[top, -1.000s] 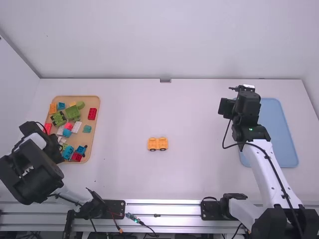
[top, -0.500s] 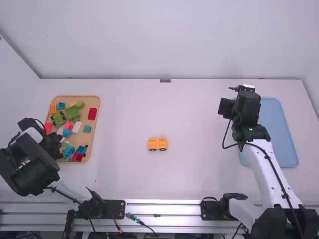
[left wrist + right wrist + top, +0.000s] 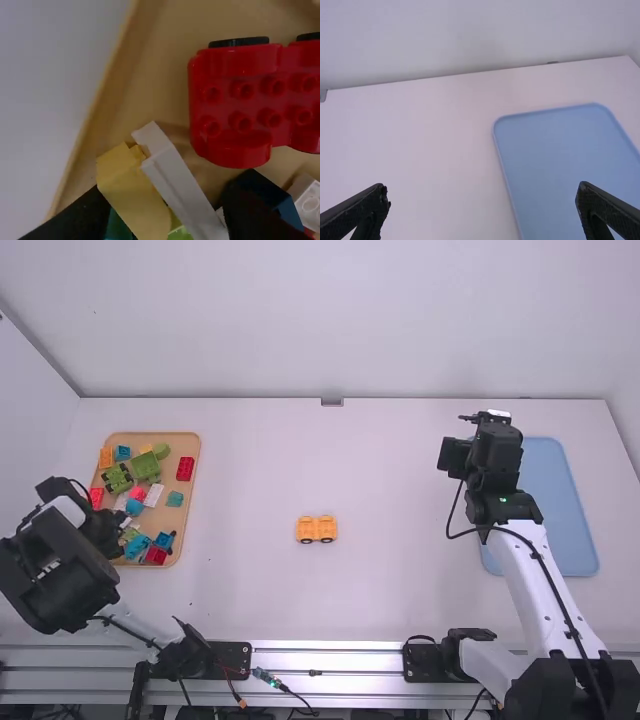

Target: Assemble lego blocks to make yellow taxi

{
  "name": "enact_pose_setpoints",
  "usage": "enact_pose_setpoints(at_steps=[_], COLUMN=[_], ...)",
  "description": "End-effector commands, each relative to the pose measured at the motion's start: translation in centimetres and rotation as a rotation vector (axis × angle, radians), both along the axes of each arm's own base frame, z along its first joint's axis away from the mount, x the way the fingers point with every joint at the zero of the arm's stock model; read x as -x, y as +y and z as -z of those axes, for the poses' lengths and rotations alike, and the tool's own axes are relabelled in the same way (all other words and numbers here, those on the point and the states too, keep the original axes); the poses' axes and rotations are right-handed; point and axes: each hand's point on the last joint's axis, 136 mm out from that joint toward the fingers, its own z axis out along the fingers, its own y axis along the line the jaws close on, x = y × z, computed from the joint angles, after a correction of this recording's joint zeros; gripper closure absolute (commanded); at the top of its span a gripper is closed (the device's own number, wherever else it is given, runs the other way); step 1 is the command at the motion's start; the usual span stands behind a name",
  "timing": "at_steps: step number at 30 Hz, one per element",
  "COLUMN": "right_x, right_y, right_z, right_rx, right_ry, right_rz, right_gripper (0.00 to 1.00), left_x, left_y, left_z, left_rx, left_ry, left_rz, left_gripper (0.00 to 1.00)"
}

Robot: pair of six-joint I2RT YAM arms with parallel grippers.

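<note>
- White table point(image 3: 240, 470), tan tray point(image 3: 188, 502) of mixed blocks on left, blue tray point(image 3: 555, 500) on right.
- Orange-yellow wheeled piece point(image 3: 317, 529) sits between trays, near table middle.
- Left gripper point(image 3: 118, 535) low over tan tray, by yellow block point(image 3: 132, 192) and white block point(image 3: 177, 182); can't tell if it's gripping.
- Right gripper point(image 3: 489, 420): fingers spread, nothing between, beside blue tray.
</note>
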Motion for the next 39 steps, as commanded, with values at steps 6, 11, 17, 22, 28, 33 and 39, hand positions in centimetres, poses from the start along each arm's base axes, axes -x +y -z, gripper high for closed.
enact_pose_setpoints(at_steps=[6, 11, 17, 22, 28, 33, 39], right_x=[-0.4, -0.4, -0.3, -0.3, -0.2, -0.2, -0.3], right_y=[0.1, 0.1, 0.1, 0.1, 0.1, 0.1, 0.1], right_z=[-1.0, -1.0, -0.9, -0.8, -0.8, -0.8, -0.8], right_rx=[-0.004, -0.002, -0.002, -0.002, -0.002, -0.001, -0.001], right_ry=[-0.022, -0.02, -0.017, -0.015, -0.012, -0.012, -0.013], right_rz=[-0.001, -0.003, -0.003, -0.003, -0.003, -0.003, -0.003], right_gripper=[0.02, 0.02, 0.01, 0.01, 0.01, 0.01, 0.01], left_x=[0.0, -2.1, -1.0, -0.6, 0.5, 1.6, 1.5], left_y=[-0.1, 0.8, 1.0, 0.3, -1.0, -2.2, -2.7], left_z=[0.1, -2.1, -5.1, -5.7, -4.8, -3.2, -1.6], left_rx=[0.01, -0.004, 0.027, 0.066, 0.117, 0.153, 0.16], left_ry=[0.001, -0.052, 0.027, 0.046, 0.079, 0.105, 0.074], left_rz=[0.011, 0.102, 0.029, 0.029, 0.006, -0.056, -0.056], left_gripper=[0.29, 0.3, 0.3, 0.35, 0.48, 0.51, 0.59])
